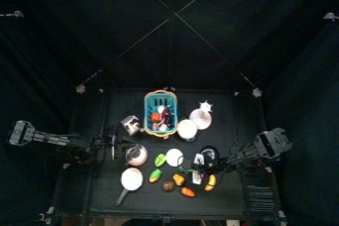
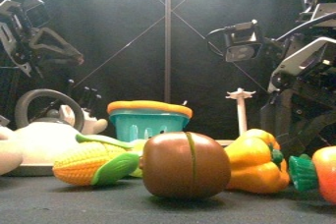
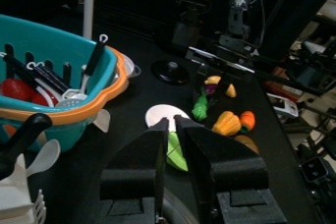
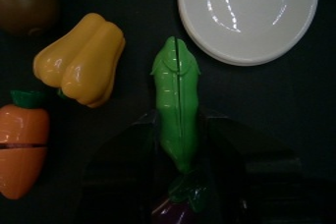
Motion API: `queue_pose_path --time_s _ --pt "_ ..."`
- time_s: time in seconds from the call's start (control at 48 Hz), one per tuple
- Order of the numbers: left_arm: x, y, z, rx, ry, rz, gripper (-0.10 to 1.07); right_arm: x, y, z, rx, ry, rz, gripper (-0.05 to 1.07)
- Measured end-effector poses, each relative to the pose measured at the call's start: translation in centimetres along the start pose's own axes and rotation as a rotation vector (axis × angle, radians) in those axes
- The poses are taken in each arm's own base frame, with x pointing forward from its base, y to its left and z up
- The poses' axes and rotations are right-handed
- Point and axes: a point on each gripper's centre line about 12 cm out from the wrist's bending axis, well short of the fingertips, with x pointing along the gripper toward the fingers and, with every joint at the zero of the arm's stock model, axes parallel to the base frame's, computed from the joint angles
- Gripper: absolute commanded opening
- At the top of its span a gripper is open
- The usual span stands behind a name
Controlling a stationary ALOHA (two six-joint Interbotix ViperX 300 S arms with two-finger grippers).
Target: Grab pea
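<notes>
The pea (image 4: 176, 95) is a bright green pod lying flat on the black table, between a white plate (image 4: 250, 14) and a yellow pepper (image 4: 79, 59). My right gripper (image 4: 182, 147) hangs right over the pod's near end. Its dark jaws stand open on either side of the pod. In the left wrist view the pea (image 3: 201, 107) shows as a small green shape beyond the white plate (image 3: 161, 117). My left gripper (image 3: 172, 154) rests at the table's left side, jaws slightly apart, with nothing in it.
A carrot (image 4: 24, 141) and a brown fruit (image 4: 27, 0) lie close to the pea. A teal basket (image 3: 59, 81) of utensils stands at the back. Corn (image 2: 98, 165), a brown fruit (image 2: 186, 165) and the pepper (image 2: 256, 161) line the front edge.
</notes>
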Motion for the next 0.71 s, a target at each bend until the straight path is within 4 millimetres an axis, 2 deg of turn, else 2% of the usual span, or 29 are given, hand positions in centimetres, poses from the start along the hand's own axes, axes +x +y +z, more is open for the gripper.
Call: queue_pose_path --time_s 0.167,0.375,0.521,0.625,0.708 --pt "0.0 0.0 -0.1 0.0 0.001 0.0 0.59 -0.3 -0.2 0.2 0.001 0.003 -0.03 0.6" --pt "0.0 0.0 -0.1 0.0 0.001 0.0 0.59 -2.1 -0.6 1.1 0.006 -0.033 -0.054 0.6" --pt "0.0 0.0 -0.1 0.0 0.003 0.001 0.59 -2.2 -0.7 1.2 0.008 -0.036 -0.054 0.61" --pt "0.0 0.0 -0.1 -0.001 0.003 0.001 0.59 -2.1 -0.8 1.2 0.013 -0.033 -0.057 0.65" --pt "0.0 0.0 -0.1 0.0 0.001 0.0 0.59 -2.1 -0.7 1.4 0.015 -0.039 -0.052 0.74"
